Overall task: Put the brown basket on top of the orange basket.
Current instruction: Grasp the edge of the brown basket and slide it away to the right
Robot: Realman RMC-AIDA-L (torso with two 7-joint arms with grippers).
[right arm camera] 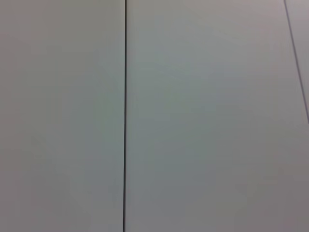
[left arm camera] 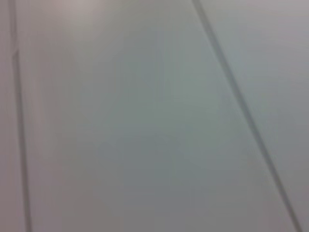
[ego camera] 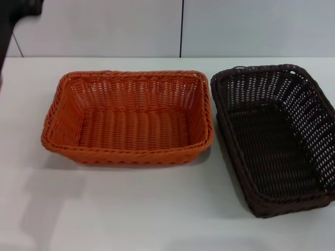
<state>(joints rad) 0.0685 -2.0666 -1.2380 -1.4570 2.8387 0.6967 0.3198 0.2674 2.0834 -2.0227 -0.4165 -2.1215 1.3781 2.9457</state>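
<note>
White table [ego camera: 131, 209] fills most of the head view and carries both baskets, side by side and upright, mouths open to the ceiling. Behind its far edge stands a pale panelled wall [ego camera: 104, 29] with one dark vertical seam. On the robot's left half of the table sits the orange basket [ego camera: 128, 117], its long side facing the robot, woven floor bare, braided rim running all the way round. To its right lies the brown basket [ego camera: 275, 138], turned slightly so that its long axis runs away from the robot; its near right corner reaches the edge of the view. The near rims of the two baskets lie just beside one another at the far end, whether touching or narrowly apart cannot be told, and the gap widens toward the robot. Stacking has not been done: the brown basket rests on the table, not on the orange one. A dark arm part [ego camera: 13, 21] shows in the upper left corner of the head view, off the table. Neither gripper appears anywhere; both wrist views show only pale panel [left arm camera: 145, 121] crossed by thin dark seams [right arm camera: 125, 116], so whether the fingers are spread or closed cannot be told.
</note>
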